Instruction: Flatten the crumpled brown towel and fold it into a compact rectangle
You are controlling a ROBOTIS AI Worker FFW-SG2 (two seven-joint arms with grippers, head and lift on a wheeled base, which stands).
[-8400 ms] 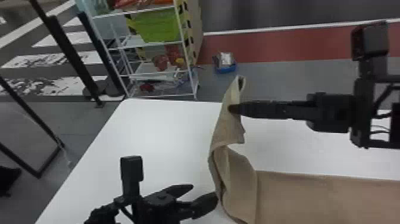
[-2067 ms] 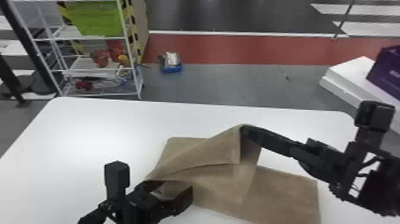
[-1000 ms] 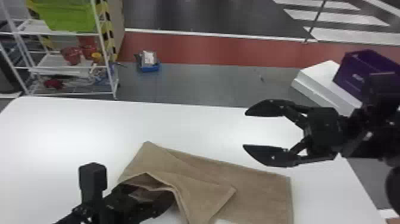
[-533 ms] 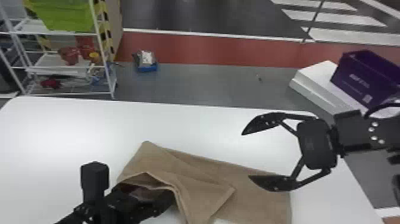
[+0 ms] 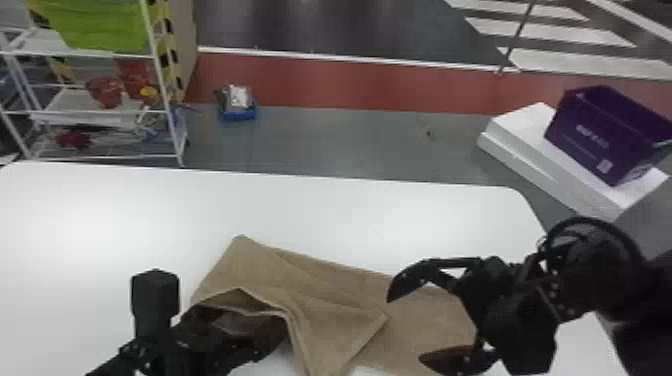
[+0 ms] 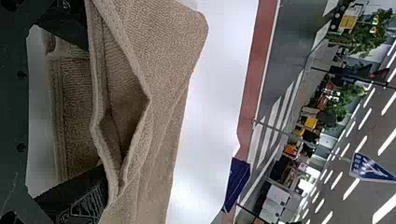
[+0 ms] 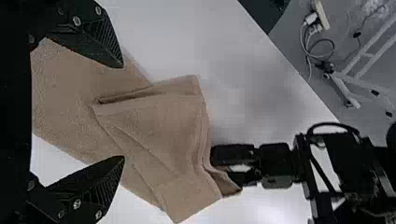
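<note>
In the head view the brown towel point(image 5: 425, 320) lies on the white table, its left part folded over in a skewed flap point(image 5: 330, 320) with a raised, gaping edge. My left gripper point(image 5: 240, 335) is at that edge, fingertips tucked beneath the cloth. The left wrist view has the left gripper point(image 6: 95, 109) with fingers wide apart and towel layers point(image 6: 163, 56) across and between them. Over the towel's right part stands my right gripper point(image 5: 406, 330), open. In the right wrist view, nothing is held by the right gripper point(image 7: 123, 112); the towel point(image 7: 154, 126) spreads below it.
The white table point(image 5: 125, 215) extends behind and left of the towel. Beyond its back right corner, a purple bin point(image 5: 600, 135) sits on a white block point(image 5: 520, 140). A shelf rack point(image 5: 95, 115) stands behind at left, near a small blue container point(image 5: 237, 112).
The right gripper, which held up a towel part earlier, let it go and opened; it has since come nearer, over the towel's right part. The lifted cloth now lies as a flap. Left gripper lately still.
</note>
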